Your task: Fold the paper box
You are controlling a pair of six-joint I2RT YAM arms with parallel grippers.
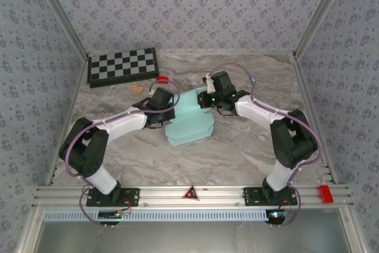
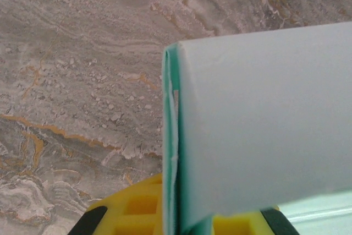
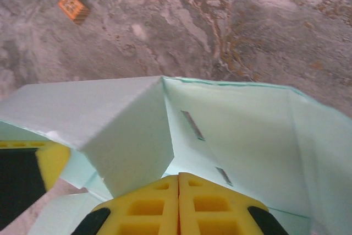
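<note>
The paper box [image 1: 189,124] lies mid-table as pale blue card, with its far walls raised and flat rounded flaps toward the arms. My left gripper [image 1: 163,102] is at the box's left side. In the left wrist view its yellow fingers [image 2: 137,207] are shut on an upright double wall of the paper box [image 2: 258,125]. My right gripper [image 1: 208,96] is over the far right part. In the right wrist view the right gripper [image 3: 179,182] has its pads pressed together with nothing between them. It hovers inside the box [image 3: 242,130], beside a folded-in flap [image 3: 126,136].
A black-and-white checkerboard [image 1: 122,66] lies at the back left. A red block [image 1: 162,79] and a small orange piece [image 1: 137,87] sit just behind the box. Patterned walls enclose the marble table [image 1: 249,146]. A red part [image 1: 325,193] sits on the front rail.
</note>
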